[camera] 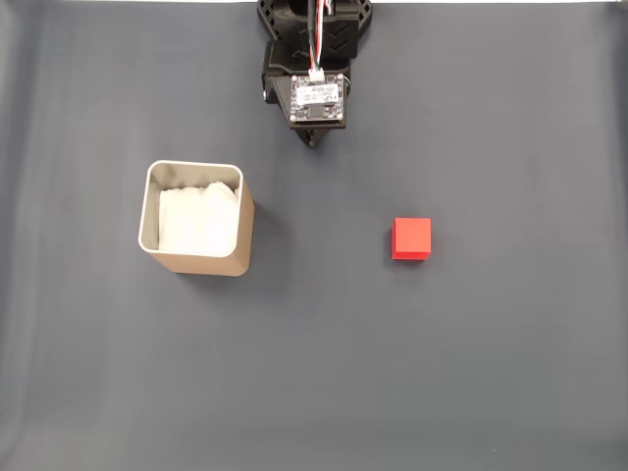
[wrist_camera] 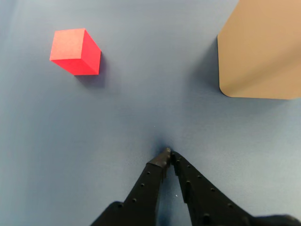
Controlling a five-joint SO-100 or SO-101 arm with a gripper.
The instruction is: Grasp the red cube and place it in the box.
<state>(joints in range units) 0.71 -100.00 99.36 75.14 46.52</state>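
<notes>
Fingers of my gripper (wrist_camera: 168, 153) are pressed together, holding nothing, at the bottom middle of the wrist view. I see the red cube (wrist_camera: 75, 52) upper left there, well apart from the box (wrist_camera: 261, 52) upper right. I judge grabbing comes first.

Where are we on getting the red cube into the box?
Nothing looks done: the red cube sits on the dark mat, apart from the box, which holds only white lining. In the wrist view the gripper is shut and empty, between them. Reaching, grasping and placing all remain.
</notes>
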